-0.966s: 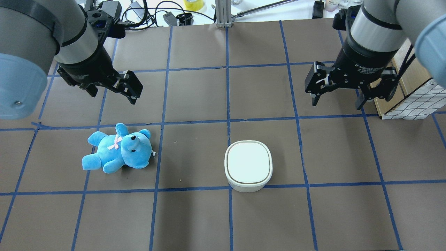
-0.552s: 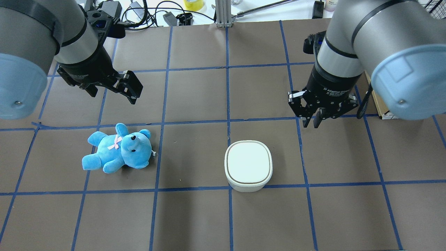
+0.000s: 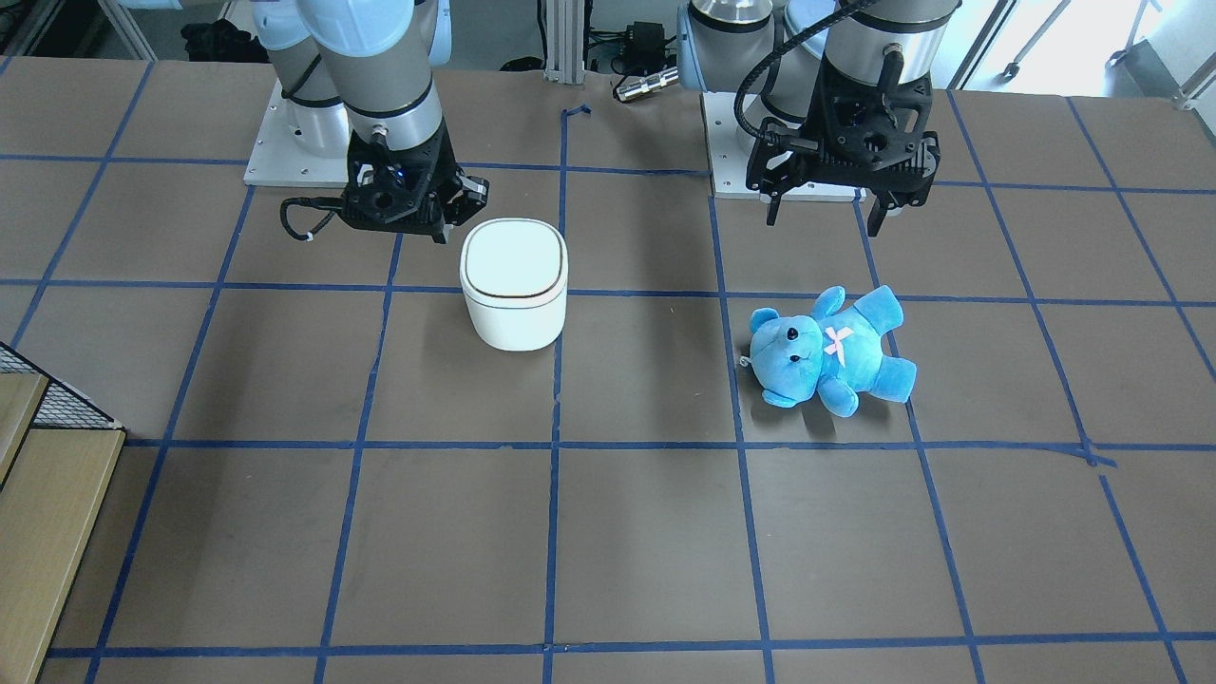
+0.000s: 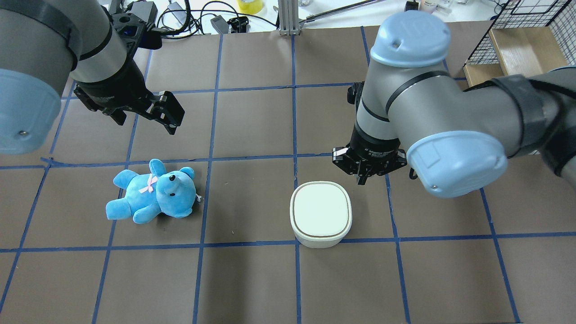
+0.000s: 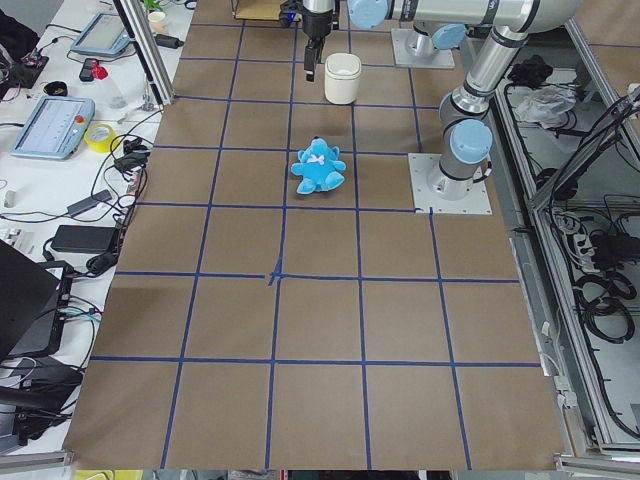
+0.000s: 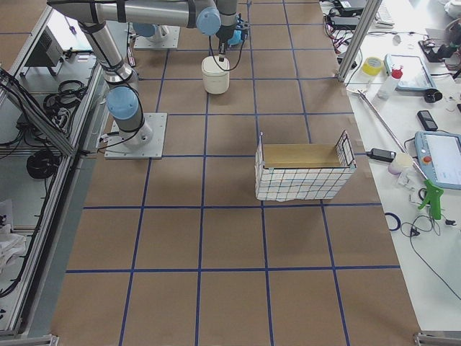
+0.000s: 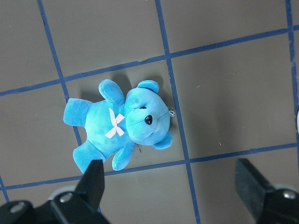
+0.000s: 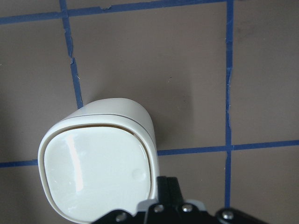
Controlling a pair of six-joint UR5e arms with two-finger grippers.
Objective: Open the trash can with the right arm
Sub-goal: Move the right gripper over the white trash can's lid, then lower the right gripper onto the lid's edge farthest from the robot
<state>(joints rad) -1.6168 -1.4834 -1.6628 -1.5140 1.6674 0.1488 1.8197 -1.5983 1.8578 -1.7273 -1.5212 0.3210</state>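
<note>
The trash can (image 4: 321,211) stands lid up on the counter (image 4: 252,279), about midway along it and nearer the robot's edge than the operators'. The right gripper (image 4: 361,177) points straight down with its fingers pinched together, probably to make one blunt tip for pressing or catching the lid. It hovers by the can's corner towards the counter's right end (whether it touches is hard to tell). The left gripper (image 3: 832,211), spread wide, hangs over the teddy bear (image 4: 155,193) towards the left end, seemingly parked clear.

Right hand (image 4: 362,181) pinched closed (pointing down); left hand (image 3: 832,219) spread.
</note>
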